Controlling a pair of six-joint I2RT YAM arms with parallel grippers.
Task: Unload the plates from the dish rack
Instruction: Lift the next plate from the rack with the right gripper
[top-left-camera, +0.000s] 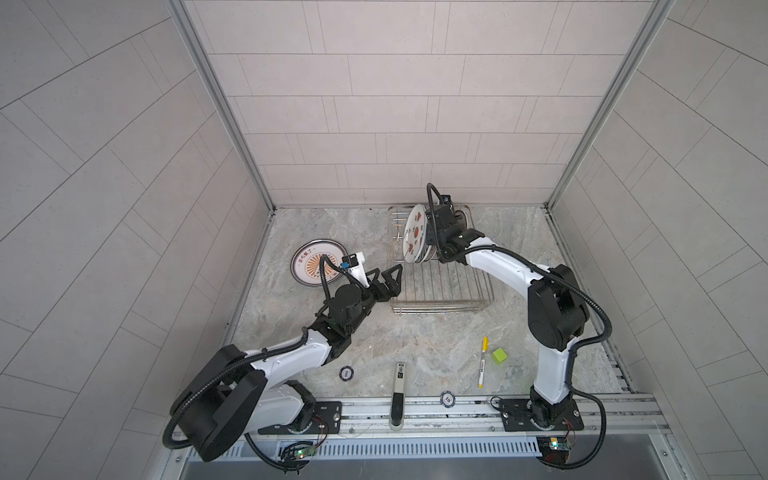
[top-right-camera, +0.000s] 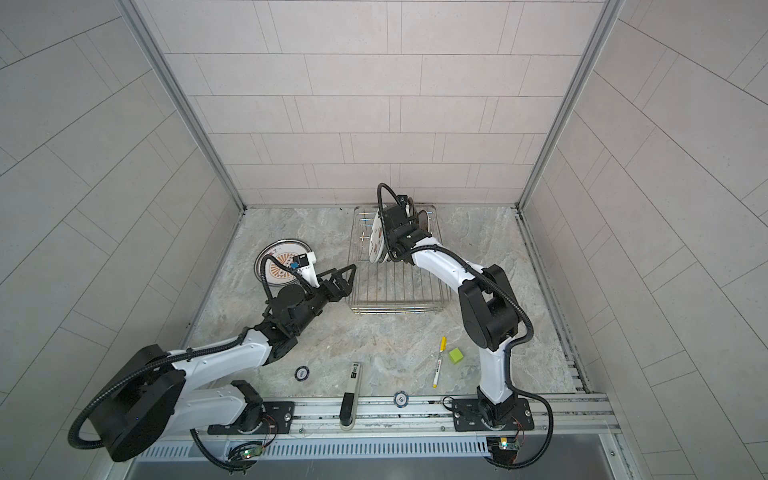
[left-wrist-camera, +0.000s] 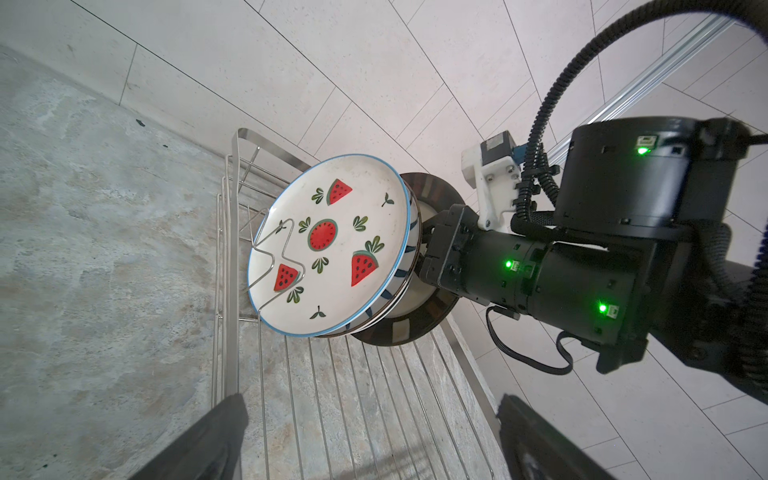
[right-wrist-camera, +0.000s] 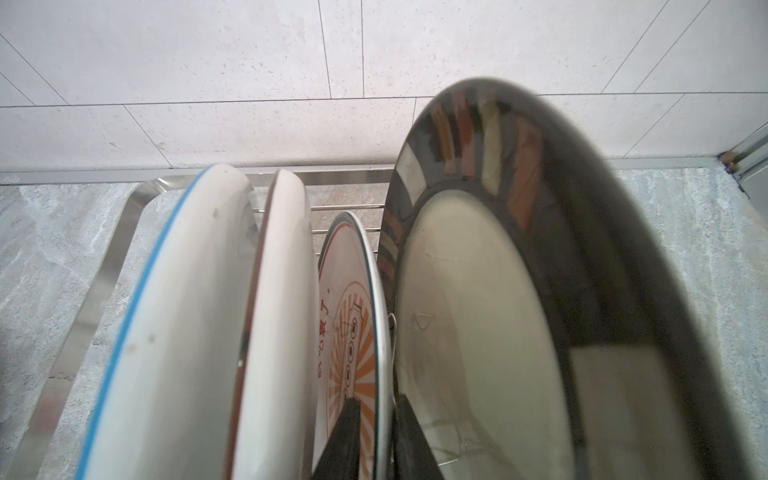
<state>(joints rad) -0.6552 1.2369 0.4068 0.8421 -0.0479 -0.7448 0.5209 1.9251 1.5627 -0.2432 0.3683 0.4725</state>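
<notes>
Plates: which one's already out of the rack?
The orange sunburst plate lying flat on the table, left of the dish rack; the rest stand upright in it.

Only clean read: "10" on white centre of poker chip (top-left-camera: 447, 399), well apart from left gripper (top-left-camera: 390, 271) and from right gripper (right-wrist-camera: 380, 399).
Racked sunburst plate (right-wrist-camera: 349, 332), rim pinched in right gripper: red Chinese characters along edge, only "了" certain.
Flat sunburst plate (top-left-camera: 319, 262), just beside left gripper on its wrist side: dark characters arc above sunburst, too small to read.
Second poker chip (top-left-camera: 347, 372) and yellow marker (top-left-camera: 482, 362), both well apart from either gripper: print illegible.
</notes>
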